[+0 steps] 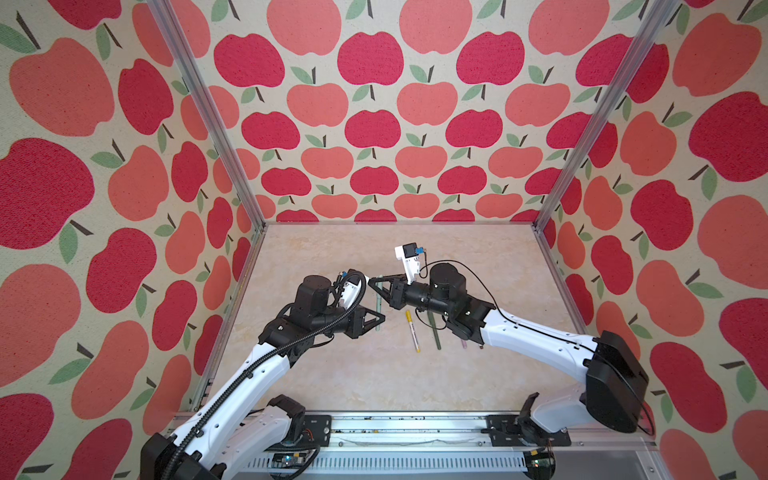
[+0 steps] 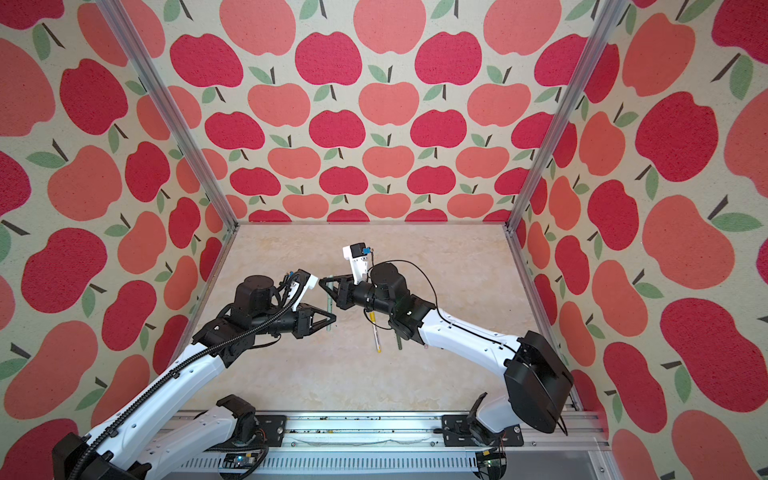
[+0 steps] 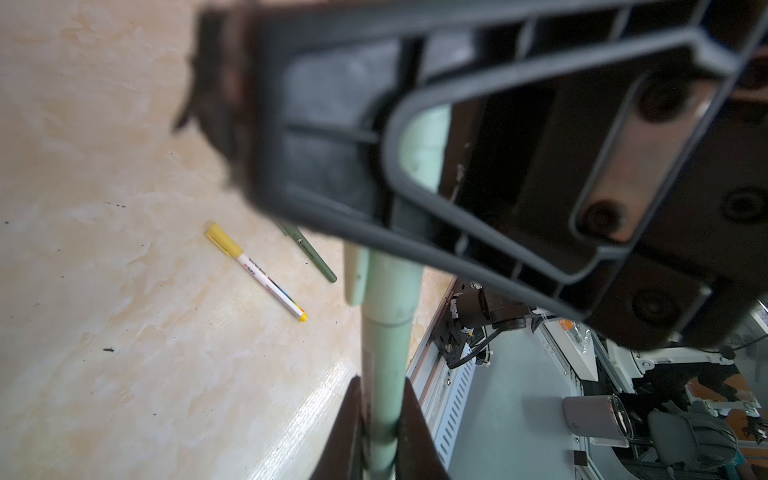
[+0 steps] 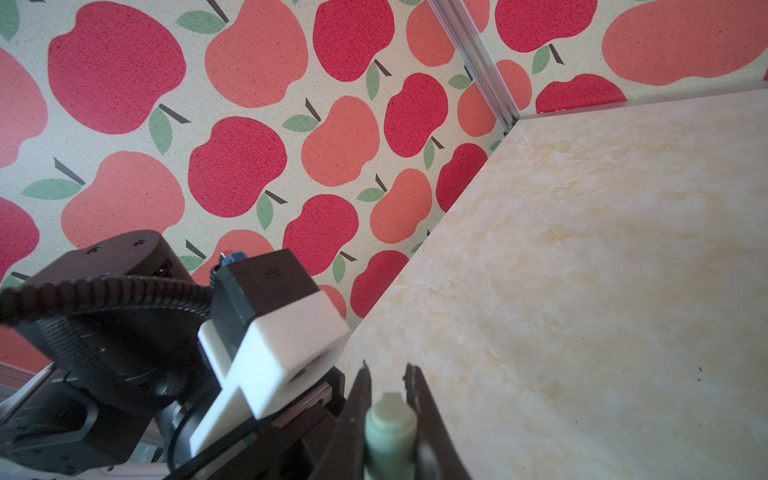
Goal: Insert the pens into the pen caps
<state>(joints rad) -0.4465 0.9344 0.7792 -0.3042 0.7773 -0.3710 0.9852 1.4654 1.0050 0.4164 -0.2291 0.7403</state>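
The pale green pen [image 1: 378, 305]: your left gripper [image 1: 382, 319] squeezes its body, your right gripper [image 1: 372, 281] squeezes its cap [image 3: 390, 286].

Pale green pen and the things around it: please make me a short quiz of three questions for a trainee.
1. True or false: the pale green pen lies free on the table.
2. Which is shut on this pen, the left tool or the right tool? A: only the left. B: only the right. C: both.
3. Fill in: the white pen lying beside the dark green pen has a ____ cap.
Key: 1 false, it is held; 2 C; 3 yellow.
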